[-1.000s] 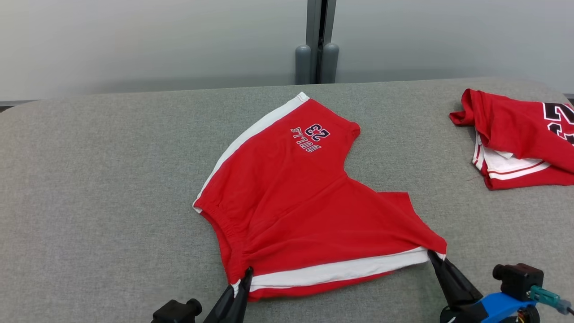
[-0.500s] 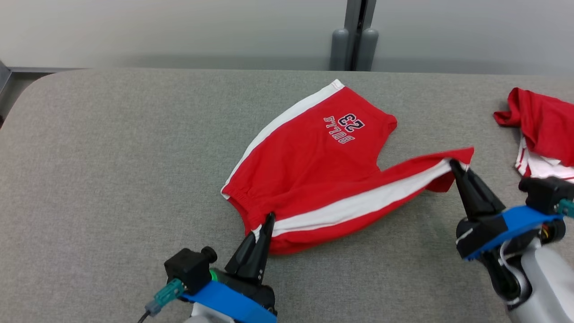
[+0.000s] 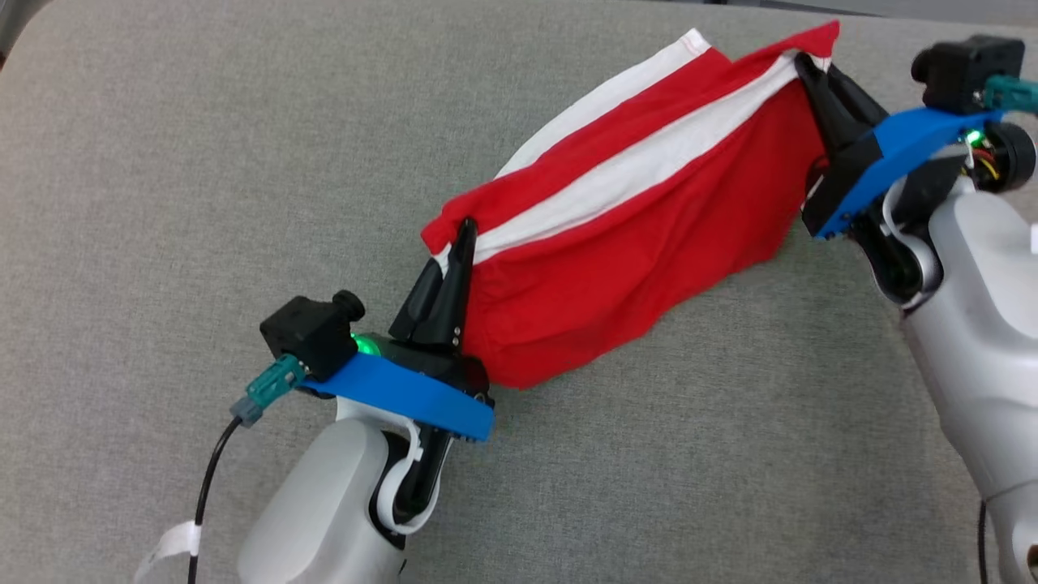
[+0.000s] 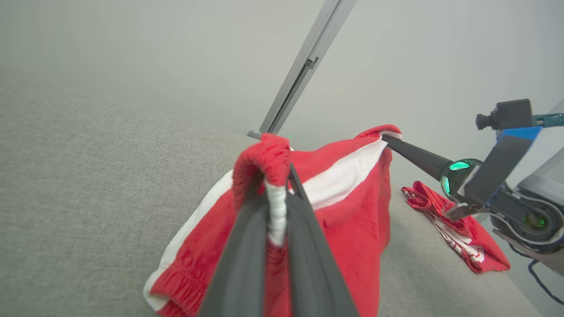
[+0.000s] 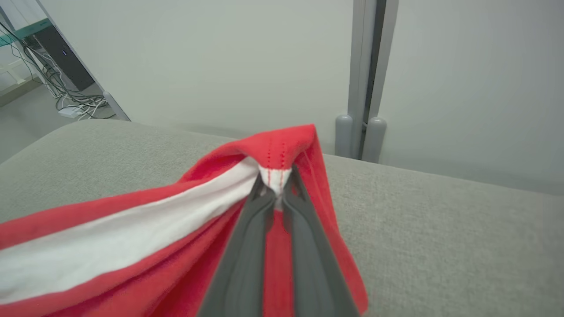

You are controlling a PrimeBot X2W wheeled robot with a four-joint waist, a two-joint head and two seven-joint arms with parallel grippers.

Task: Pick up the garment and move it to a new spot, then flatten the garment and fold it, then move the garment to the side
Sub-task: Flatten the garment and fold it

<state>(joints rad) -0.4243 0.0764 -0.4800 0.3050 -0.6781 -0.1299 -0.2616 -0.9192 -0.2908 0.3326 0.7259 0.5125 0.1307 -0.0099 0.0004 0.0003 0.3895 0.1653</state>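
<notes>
Where the garment lies: the garment [image 3: 632, 243], red shorts with white side stripes, is stretched between the two grippers over the grey bench [image 3: 162, 203], right of its middle and reaching toward its far edge.
How it hangs: one white-striped side is held up as the top line and the red cloth drops from it. The lowest part appears to rest on the bench cover. A second white stripe lies just beyond the raised one, on the far side.
Grip at the waistband: the left gripper [image 3: 464, 235] has its jaws clamped together on the gathered waistband corner, where the white stripe meets the red hem. In the left wrist view the cloth bunches over the fingertips.
Grip at the leg hem: the right gripper [image 3: 804, 63] has its jaws pressed together on the stitched hem corner at the other end of the same stripe, close to the far edge of the bench.
Line of the hold: it slants from the nearer left to the farther right.
Second piece: a crumpled red and white jersey [image 4: 458, 233] lies on the bench toward its right end, well apart from the shorts.
Backdrop: a pale wall with a grey upright post [image 5: 368, 88] stands behind the far edge.
</notes>
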